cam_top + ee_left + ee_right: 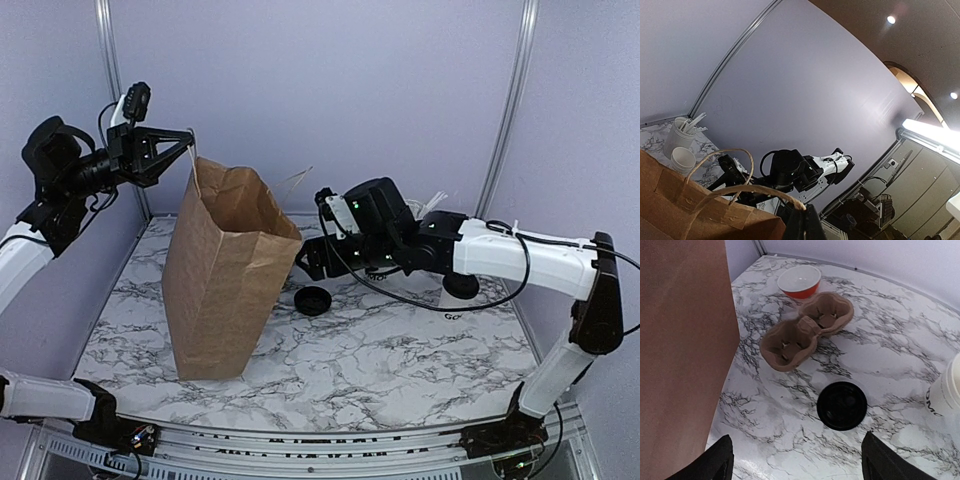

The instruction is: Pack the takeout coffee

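I read the step in hand as setting the paper bag in place before anything is bagged. My right claw [796, 456] hovers over the marble with its jaws spread wide and nothing between them. The lid lies just ahead of it and a little to the right. To pick it up later, I should shift right until the lid sits centred between the fingers, then come straight down and catch it across the rim. It is flat and thin, so I judge it could skid on the smooth surface if one finger lands first. I also want to stay off the pulp carrier [805, 330] beyond it.

My left claw [188, 137] is raised and pinched shut on a handle [726, 150] of the paper bag [225, 270], which stands upright and well apart from the cup.

The lid is round and black. The cup is white paper with dark lettering near its base, standing upright at the right edge of the right wrist view, uncovered. I cannot tell whether it is full.
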Controlling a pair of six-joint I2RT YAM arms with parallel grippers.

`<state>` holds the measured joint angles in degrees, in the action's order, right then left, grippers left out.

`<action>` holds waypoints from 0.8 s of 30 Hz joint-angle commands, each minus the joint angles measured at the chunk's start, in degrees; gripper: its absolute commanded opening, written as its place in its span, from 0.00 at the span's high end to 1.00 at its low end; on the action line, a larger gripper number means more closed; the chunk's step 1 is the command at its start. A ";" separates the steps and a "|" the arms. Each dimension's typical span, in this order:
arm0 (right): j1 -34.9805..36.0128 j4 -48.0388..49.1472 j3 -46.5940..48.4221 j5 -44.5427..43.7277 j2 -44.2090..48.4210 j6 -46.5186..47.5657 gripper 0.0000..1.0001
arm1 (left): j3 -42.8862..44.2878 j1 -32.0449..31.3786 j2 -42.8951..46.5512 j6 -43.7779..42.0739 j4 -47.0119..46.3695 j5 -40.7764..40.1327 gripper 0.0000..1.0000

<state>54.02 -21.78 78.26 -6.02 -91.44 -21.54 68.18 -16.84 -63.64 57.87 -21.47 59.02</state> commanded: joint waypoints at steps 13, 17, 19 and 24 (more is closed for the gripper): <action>2.41 16.49 9.68 14.53 -14.11 -1.85 0.15 | -6.09 7.91 4.31 -5.04 6.15 4.46 1.00; 2.47 19.62 11.08 17.63 -16.27 -2.76 0.15 | -3.61 8.29 2.80 -8.12 11.01 3.99 1.00; 2.50 20.82 11.42 18.33 -16.87 -3.04 0.15 | 0.11 8.24 2.23 -15.53 22.23 1.71 1.00; 2.71 22.67 13.08 20.38 -19.05 -3.73 0.15 | 4.82 8.48 2.35 -26.44 39.32 -7.59 0.97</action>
<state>56.36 -3.51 87.68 11.16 -108.47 -24.01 68.90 -8.88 -61.80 42.78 1.80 58.59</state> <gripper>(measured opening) 0.852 0.024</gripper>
